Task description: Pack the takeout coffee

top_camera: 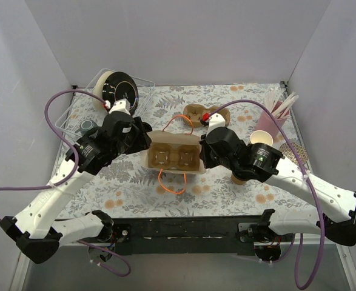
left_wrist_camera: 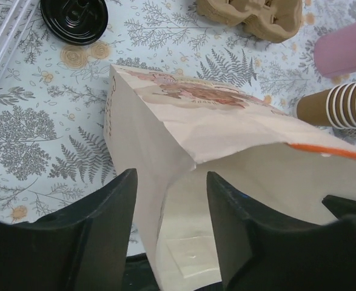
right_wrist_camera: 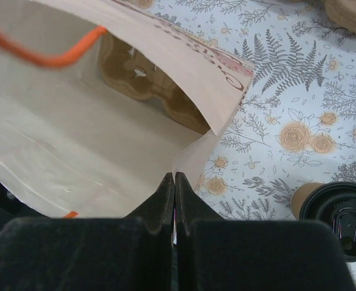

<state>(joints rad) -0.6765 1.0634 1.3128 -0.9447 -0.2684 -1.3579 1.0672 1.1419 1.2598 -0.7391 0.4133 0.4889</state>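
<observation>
A paper bag (top_camera: 174, 137) with orange handles stands open at mid-table, a brown cup carrier (top_camera: 176, 157) resting inside it. The takeout coffee (right_wrist_camera: 338, 212), a kraft cup with a black lid, stands on the table to the bag's right, partly under my right arm (top_camera: 238, 179). My right gripper (right_wrist_camera: 175, 176) is shut on the bag's right rim (right_wrist_camera: 74, 133). My left gripper (left_wrist_camera: 171, 176) is open, its fingers astride the bag's left edge (left_wrist_camera: 184, 121) without pinching it.
A second carrier (top_camera: 196, 113) lies behind the bag. A pink cup of straws (top_camera: 272, 124) and stacked paper cups (left_wrist_camera: 341, 106) stand at the right. Black lids (top_camera: 120, 90), a clear tray (top_camera: 68, 115) and a mug (top_camera: 88, 126) are at the back left.
</observation>
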